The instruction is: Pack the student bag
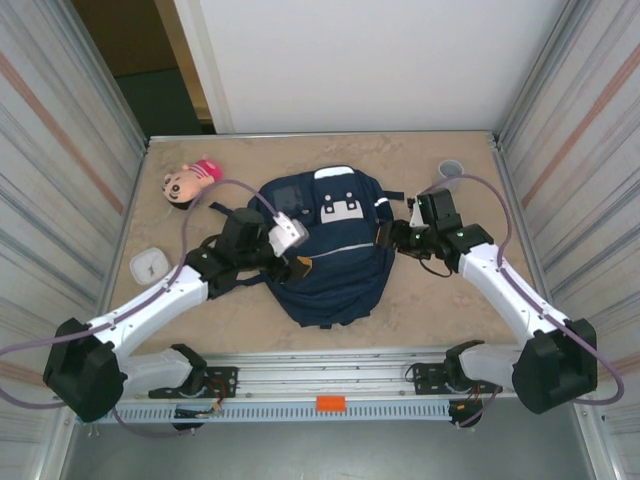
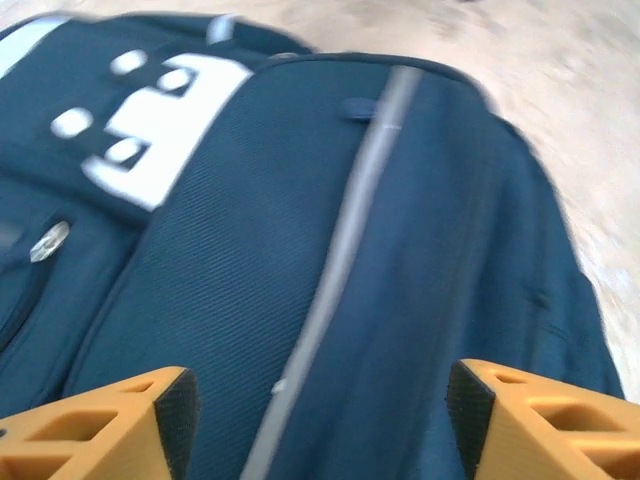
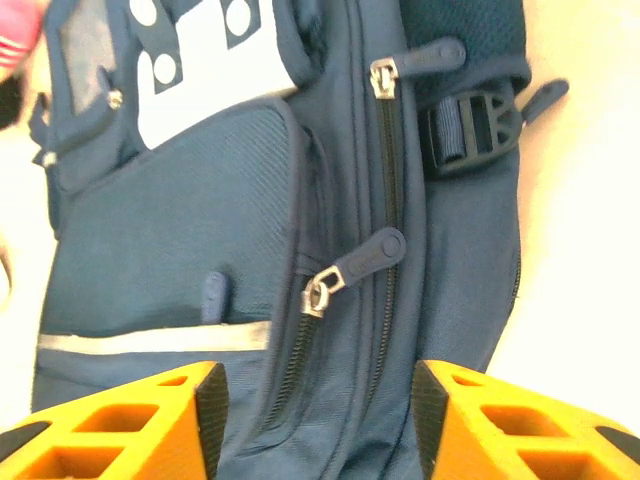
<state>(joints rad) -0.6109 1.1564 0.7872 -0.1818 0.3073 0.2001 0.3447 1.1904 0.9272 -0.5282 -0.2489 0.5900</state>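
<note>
Your left hand (image 1: 298,250) is over the left edge of the student bag (image 1: 335,270), and your right hand (image 1: 398,236) is at the bag's right edge. The bag lies flat on the surface (image 1: 440,310) between the two hands, with its white patches on the far side. Beyond your left hand and out to its left lies a small doll (image 1: 190,181) with a pink cap, a small white container (image 1: 150,265) rests well out to that hand's left, and a grey cup (image 1: 451,169) stands just beyond your right hand.
</note>
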